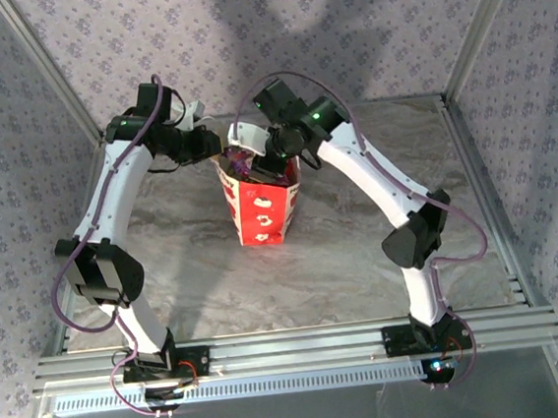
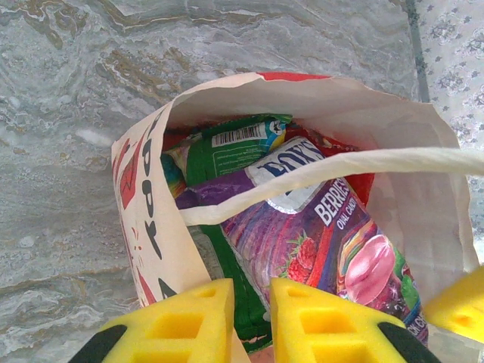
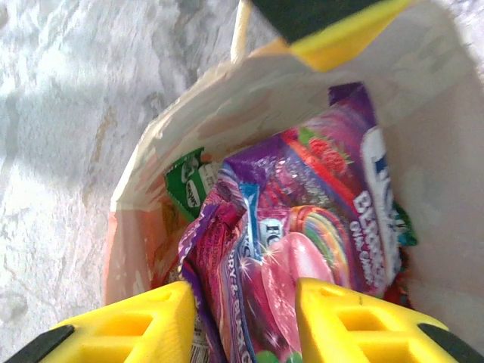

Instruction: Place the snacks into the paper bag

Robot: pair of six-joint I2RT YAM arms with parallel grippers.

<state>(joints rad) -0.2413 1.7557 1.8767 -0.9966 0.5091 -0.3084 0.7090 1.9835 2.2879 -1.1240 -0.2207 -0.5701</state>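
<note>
**Bag (image 1: pixel 262 211) packed, mouth open**

The white bag with red blobs stands upright mid-desk (image 1: pixel 363 260). Inside, a glossy purple packet (image 2: pixel 318 242) lies on top, a green packet (image 2: pixel 227 144) beneath it and a red packet (image 2: pixel 352 145) at the back. A white cord (image 2: pixel 340 162) crosses the mouth. The left pincer (image 2: pixel 253 325) sits at the bag's far-left rim, narrowly spread, with the paper wall at its gap. The right pincer (image 3: pixel 246 325) is partly spread over the mouth, with the purple packet between its fingers.

Paper bag (image 2: pixel 423 174) matt, creased; purple-pink packet (image 2: pixel 325 242) and green packet (image 2: pixel 219 162) glossy plastic; worktop (image 2: pixel 76 76) smooth, marbled, faintly shiny.
</note>
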